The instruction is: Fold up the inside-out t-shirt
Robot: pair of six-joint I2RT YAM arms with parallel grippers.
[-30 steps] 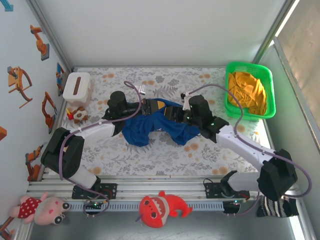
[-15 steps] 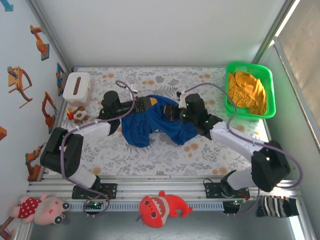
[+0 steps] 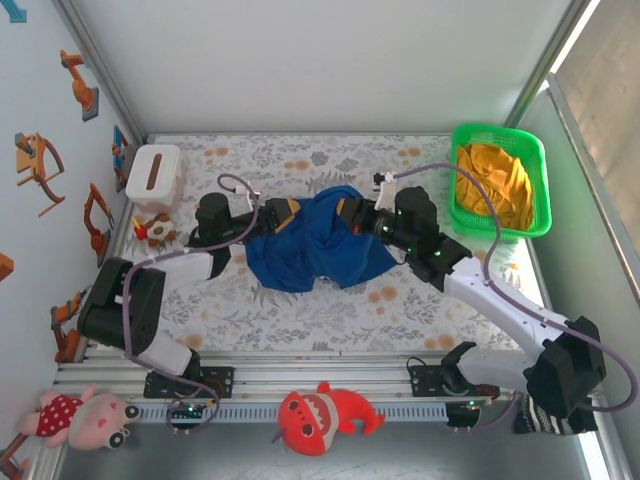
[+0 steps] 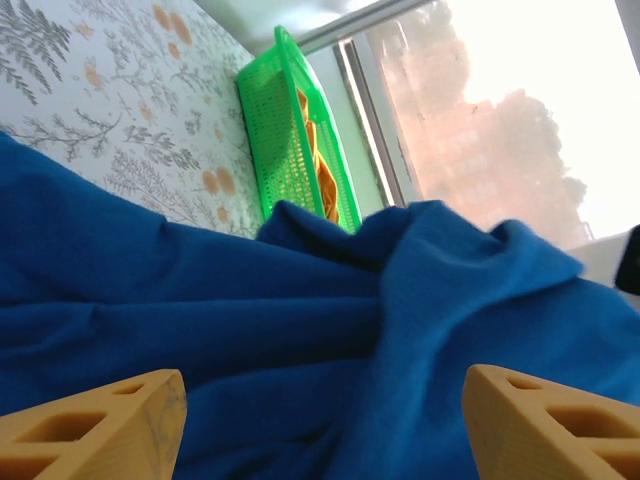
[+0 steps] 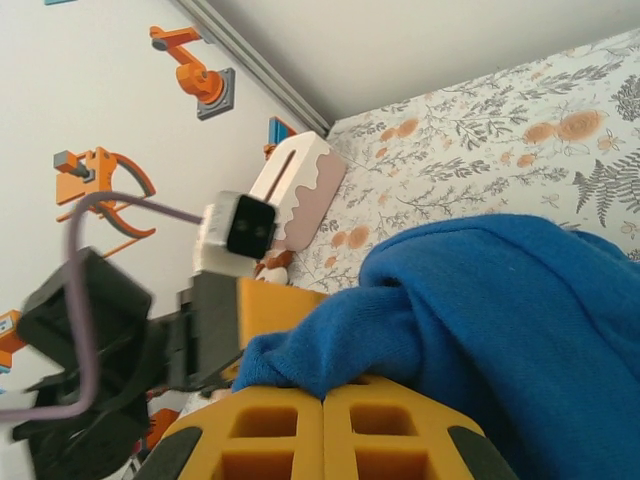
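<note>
Two wrist views differ: left hand (image 4: 325, 392) gapes over t-shirt (image 4: 290, 290), right hand (image 5: 322, 397) fully closed.

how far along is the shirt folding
Nothing looks folded yet: the t-shirt lies in a crumpled heap. In hand: the right gripper is shut on its cloth; the left gripper stands open, facing it. Left: spreading it flat and every fold.

T-shirt (image 3: 318, 250) = soft matt cloth, basket (image 3: 497, 129) = glossy plastic w/ mesh walls
</note>
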